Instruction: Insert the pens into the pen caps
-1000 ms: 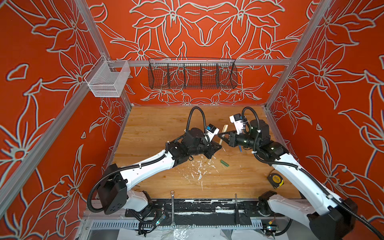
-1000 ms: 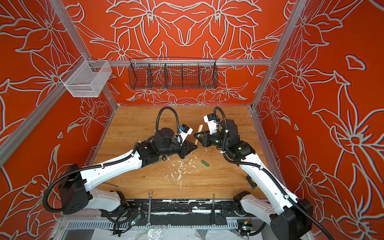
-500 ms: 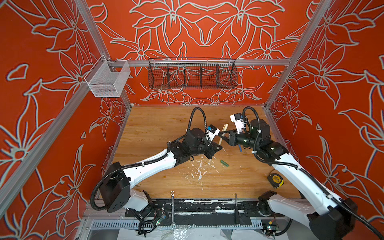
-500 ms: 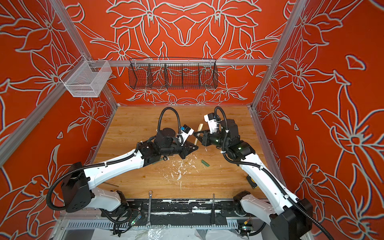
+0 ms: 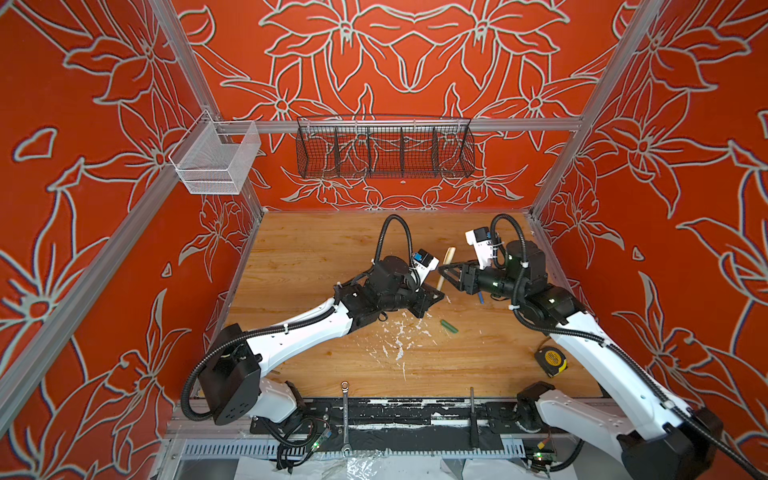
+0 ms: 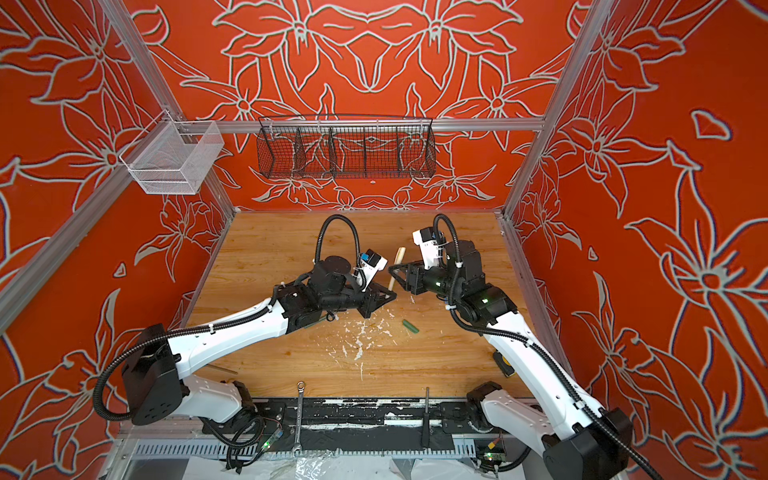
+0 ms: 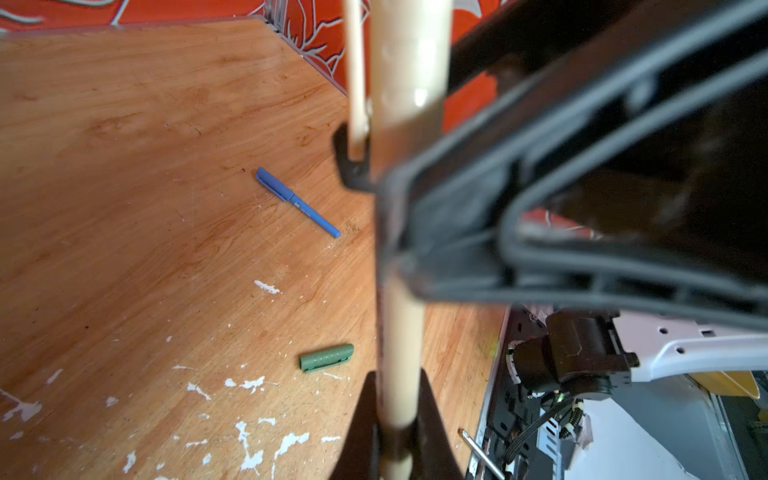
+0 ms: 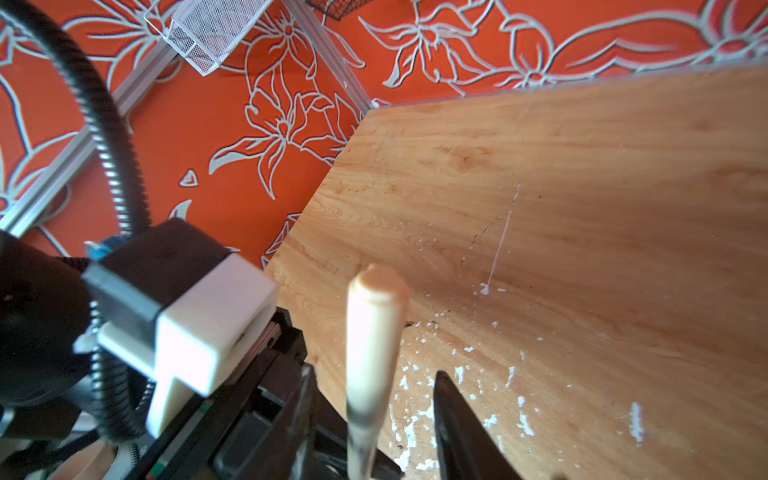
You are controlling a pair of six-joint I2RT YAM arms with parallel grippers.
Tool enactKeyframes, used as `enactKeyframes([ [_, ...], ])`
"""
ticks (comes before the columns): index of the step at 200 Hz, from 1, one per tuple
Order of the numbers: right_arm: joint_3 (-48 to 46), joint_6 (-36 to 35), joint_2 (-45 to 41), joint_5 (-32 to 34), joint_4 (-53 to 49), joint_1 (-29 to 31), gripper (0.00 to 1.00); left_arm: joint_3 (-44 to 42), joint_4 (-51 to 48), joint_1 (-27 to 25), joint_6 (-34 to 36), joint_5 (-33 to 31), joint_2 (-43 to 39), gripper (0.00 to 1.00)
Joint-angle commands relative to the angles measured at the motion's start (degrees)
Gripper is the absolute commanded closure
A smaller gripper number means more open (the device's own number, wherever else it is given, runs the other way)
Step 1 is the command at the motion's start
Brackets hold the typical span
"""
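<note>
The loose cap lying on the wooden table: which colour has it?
Green. The cap shows best in the left wrist view.

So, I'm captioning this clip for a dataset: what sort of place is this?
Probably a robotics lab test cell, not a home: a wooden tabletop boxed in by orange floral panels on an aluminium frame, with a left arm and right arm mounted along its front edge.

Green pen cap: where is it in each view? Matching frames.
Top view: green cap on the table, right of the white paint flecks.
Top view: cap again right of the flecks.
Left wrist: cap by the flecks, apart from the blue pen.
Right wrist: not in it.
Shared landmark: the flecks.
</note>
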Motion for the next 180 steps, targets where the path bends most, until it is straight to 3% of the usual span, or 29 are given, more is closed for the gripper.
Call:
enactKeyframes([
  [1,2.0,-0.1,-3.1,2.0,-2.3,-2.5,0.50,-1.8,0.7,0.6,-1.3,1.1,0.6,1.00],
  [35,1.9,1.6,-2.9,-1.4,0.4,-5.3,0.48,-3.6,1.0,0.6,-1.6,2.0,0.4,1.00],
  [117,2.9,2.9,4.0,-5.5,5.1,-5.8,0.47,-6.5,3.4,0.6,-1.8,3.1,-1.9,1.00],
  [180,1.3,5.8,6.9,-9.2,10.6,-5.5,0.52,-6.3,4.0,0.6,-1.7,4.0,-1.4,1.00],
])
